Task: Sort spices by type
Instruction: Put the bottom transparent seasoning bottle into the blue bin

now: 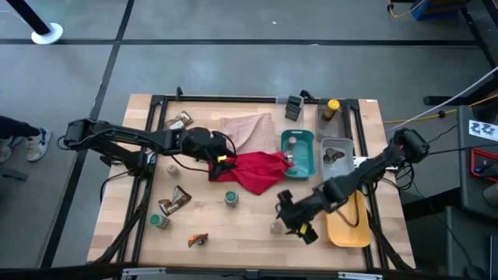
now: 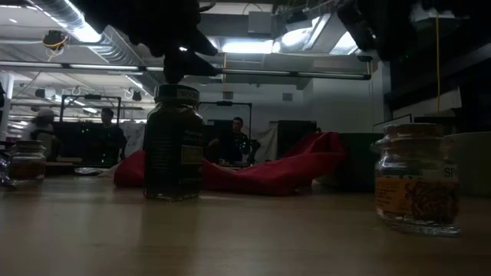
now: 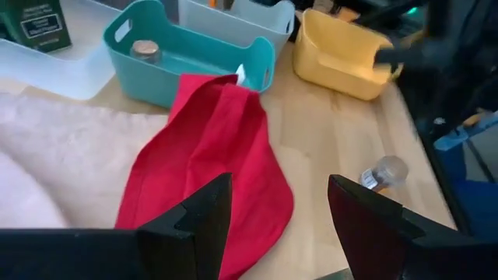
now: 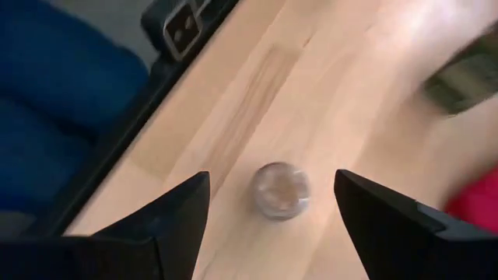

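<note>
So far I count only a start on the sorting. From the high view, one grey-lidded jar (image 1: 292,142) sits in the teal tray (image 1: 305,165), something dark and crinkled that I take for a sachet lies in the clear tray (image 1: 337,145), and the yellow tray (image 1: 350,225) looks to hold nothing I can make out. The yellow-capped bottle (image 1: 332,107) stands in a clear bin of its own, just beyond the clear tray, apart from the rest. Most of the spices are still loose: a green-lidded jar (image 1: 231,199) near the red cloth (image 1: 257,171), another green-lidded jar (image 1: 159,221) toward the left front, sachets at the far left (image 1: 181,120), mid left (image 1: 176,201) and front (image 1: 198,239), and a small jar (image 1: 171,167) beside my left arm. My right gripper (image 1: 289,219) hangs over the front of the counter with its jaws apart, above and to the right of a clear jar (image 4: 278,189) and not touching it as far as I can see. My left gripper (image 3: 272,225) hovers over the red cloth, jaws apart and holding nothing, with the beige cloth (image 1: 245,128) just beyond it. I judge the clear jar to be the piece in hand, and roughly six loose items remain after it.
</note>
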`<state>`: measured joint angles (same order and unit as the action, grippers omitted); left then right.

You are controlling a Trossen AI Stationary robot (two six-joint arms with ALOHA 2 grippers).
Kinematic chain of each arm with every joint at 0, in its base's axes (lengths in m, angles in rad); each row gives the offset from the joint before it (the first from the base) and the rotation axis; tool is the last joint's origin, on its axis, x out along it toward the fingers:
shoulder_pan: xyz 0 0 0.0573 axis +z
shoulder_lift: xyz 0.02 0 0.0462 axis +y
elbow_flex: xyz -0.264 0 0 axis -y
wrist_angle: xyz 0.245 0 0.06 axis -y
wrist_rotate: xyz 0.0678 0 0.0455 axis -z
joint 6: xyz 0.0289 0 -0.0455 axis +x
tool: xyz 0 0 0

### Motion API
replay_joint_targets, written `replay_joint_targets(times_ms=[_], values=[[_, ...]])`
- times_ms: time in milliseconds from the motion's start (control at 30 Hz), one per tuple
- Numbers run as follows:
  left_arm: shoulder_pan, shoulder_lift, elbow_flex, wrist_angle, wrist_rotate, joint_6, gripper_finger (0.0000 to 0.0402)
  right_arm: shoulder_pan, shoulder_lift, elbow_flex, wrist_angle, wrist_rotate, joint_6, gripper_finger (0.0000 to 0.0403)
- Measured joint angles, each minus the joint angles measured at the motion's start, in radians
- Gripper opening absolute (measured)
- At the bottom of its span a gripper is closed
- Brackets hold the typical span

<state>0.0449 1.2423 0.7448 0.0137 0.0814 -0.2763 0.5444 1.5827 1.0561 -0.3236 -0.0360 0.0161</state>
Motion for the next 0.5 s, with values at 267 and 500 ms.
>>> replay_joint_targets(times_ms=[267,500], values=[[-0.038,0.000,0.000,0.029,-0.002,-0.042,0.0196,0.039,0.127,0.000,0.047,0.003,-0.045,0.0276],[-0.066,0.000,0.000,0.030,-0.027,-0.042,0.0196,0.039,0.133,0.000,0.083,0.037,-0.054,0.0276]])
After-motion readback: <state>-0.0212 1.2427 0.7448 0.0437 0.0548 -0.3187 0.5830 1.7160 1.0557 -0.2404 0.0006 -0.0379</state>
